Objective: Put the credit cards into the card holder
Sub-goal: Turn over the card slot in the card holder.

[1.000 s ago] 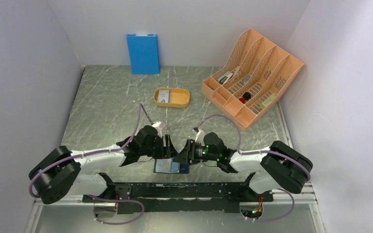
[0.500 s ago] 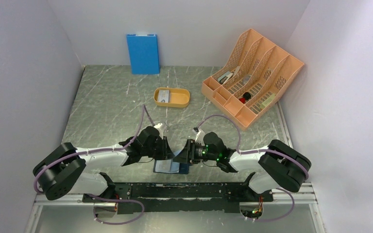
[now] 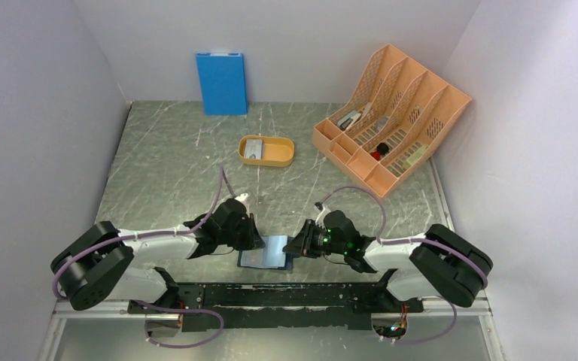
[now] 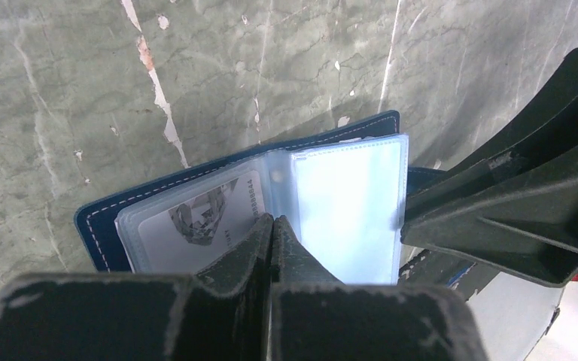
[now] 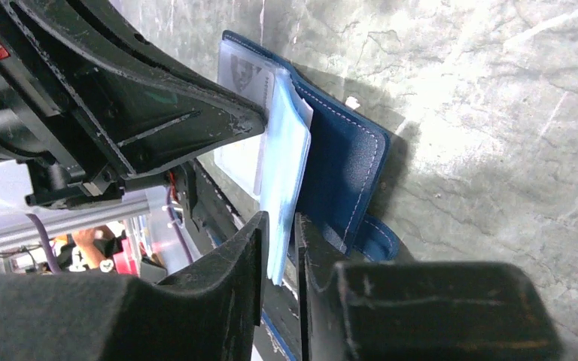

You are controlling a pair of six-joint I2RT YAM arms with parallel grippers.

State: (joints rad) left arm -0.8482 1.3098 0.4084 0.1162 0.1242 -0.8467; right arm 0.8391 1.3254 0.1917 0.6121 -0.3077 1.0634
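The navy card holder (image 3: 265, 256) lies open near the table's front edge, between my two grippers. Its clear pockets (image 4: 346, 210) are fanned out, and a grey credit card (image 4: 196, 218) sits in the left one. My left gripper (image 4: 272, 219) is shut with nothing between its fingers, its tips resting on the pockets' spine. My right gripper (image 5: 280, 229) is closing on the raised edge of the clear pocket leaves (image 5: 284, 158), which stand up from the navy cover (image 5: 339, 165). Another grey card (image 3: 254, 148) lies in the orange tray.
The shallow orange tray (image 3: 280, 156) sits mid-table. An orange file rack (image 3: 391, 113) stands at the back right, and a blue panel (image 3: 221, 83) leans on the back wall. The black mounting rail (image 3: 286, 297) runs just in front of the card holder.
My left gripper has shut over the pockets. My right gripper has narrowed and drawn back to the right, uncovering the pale pockets of the open card holder.
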